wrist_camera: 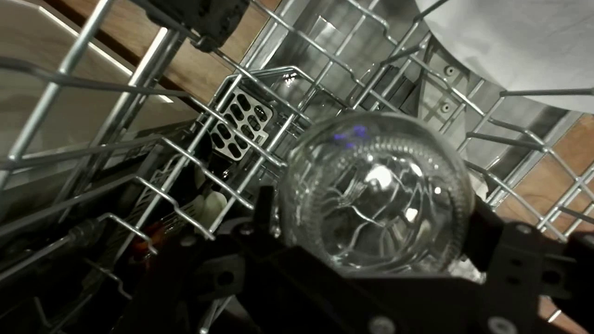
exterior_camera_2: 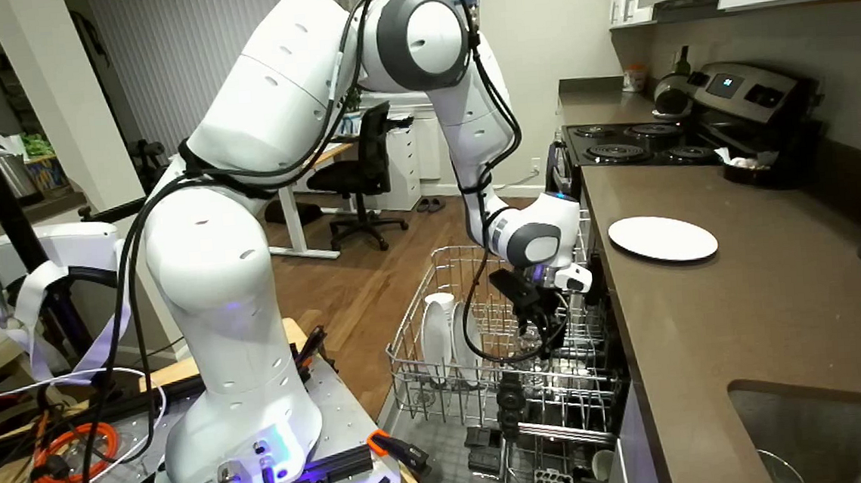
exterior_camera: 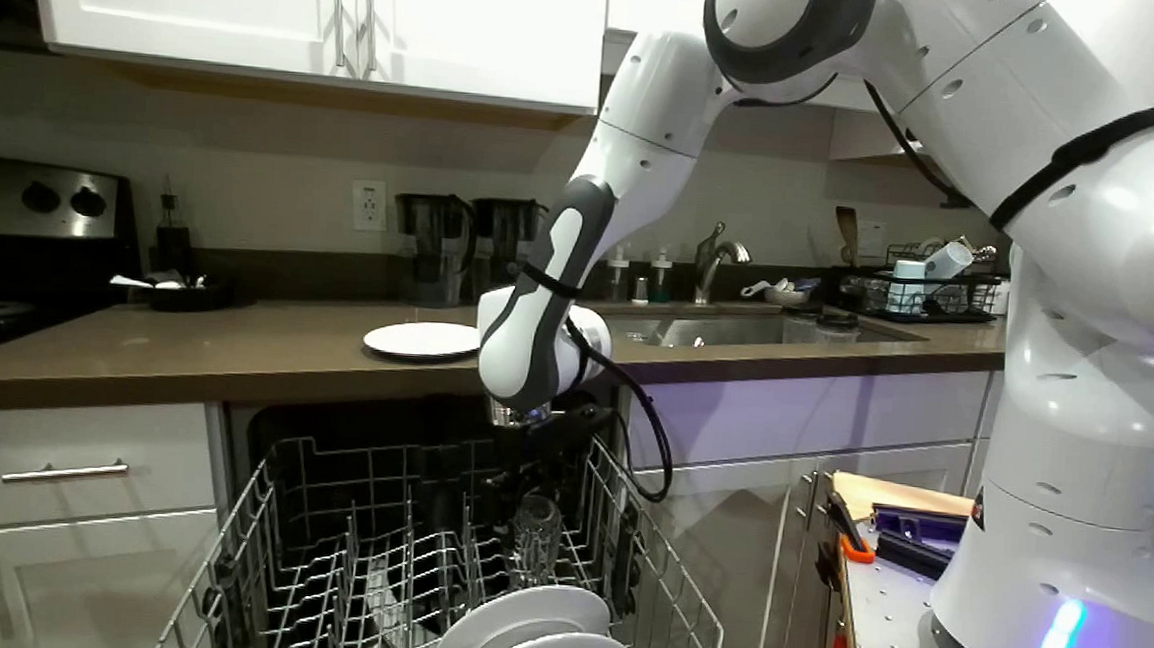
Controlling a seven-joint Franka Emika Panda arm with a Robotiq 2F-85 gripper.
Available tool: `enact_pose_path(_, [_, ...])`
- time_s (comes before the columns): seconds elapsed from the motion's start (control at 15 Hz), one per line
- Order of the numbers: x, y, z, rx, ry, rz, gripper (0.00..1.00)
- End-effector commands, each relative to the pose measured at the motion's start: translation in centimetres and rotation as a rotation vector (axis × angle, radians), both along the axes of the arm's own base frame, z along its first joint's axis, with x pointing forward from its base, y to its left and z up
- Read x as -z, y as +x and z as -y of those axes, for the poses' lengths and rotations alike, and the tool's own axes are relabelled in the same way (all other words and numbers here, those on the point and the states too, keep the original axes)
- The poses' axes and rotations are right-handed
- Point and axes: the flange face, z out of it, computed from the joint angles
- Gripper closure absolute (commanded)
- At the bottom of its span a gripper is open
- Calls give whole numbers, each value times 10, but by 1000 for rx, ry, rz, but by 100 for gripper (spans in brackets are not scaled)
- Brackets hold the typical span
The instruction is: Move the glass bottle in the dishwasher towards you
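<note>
The dishwasher has its wire rack pulled out. A clear glass bottle stands base-up in the rack, behind the white plates. It also shows, partly hidden by the arm's cable and gripper, in an exterior view. In the wrist view the bottle's round base faces the camera. My gripper is around it, one black finger on each side. The right finger looks against the glass; a narrow gap shows at the left finger. The gripper is dark and hard to make out in both exterior views.
White plates stand upright in the rack near the bottle, with a white cup beside them. Rack tines and side rails surround the gripper. The countertop edge overhangs close behind the wrist. A white plate lies on the counter.
</note>
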Motion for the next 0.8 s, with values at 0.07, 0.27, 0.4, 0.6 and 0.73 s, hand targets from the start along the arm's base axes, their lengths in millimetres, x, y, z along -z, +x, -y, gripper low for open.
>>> enact_pose_path(0.07, [-26,-2,-7,-2,-14,-5,0])
enact_pose_path(0.27, [-48,-6,-11,-17,-20,2,0])
enact_pose_path(0.4, [-68,-11,-16,-34,-22,-5,0])
enact_pose_path(0.6, [-99,-22,-26,-72,-15,-30,0])
enact_pose_path(0.73, [-119,-28,-31,-89,-4,-49,0])
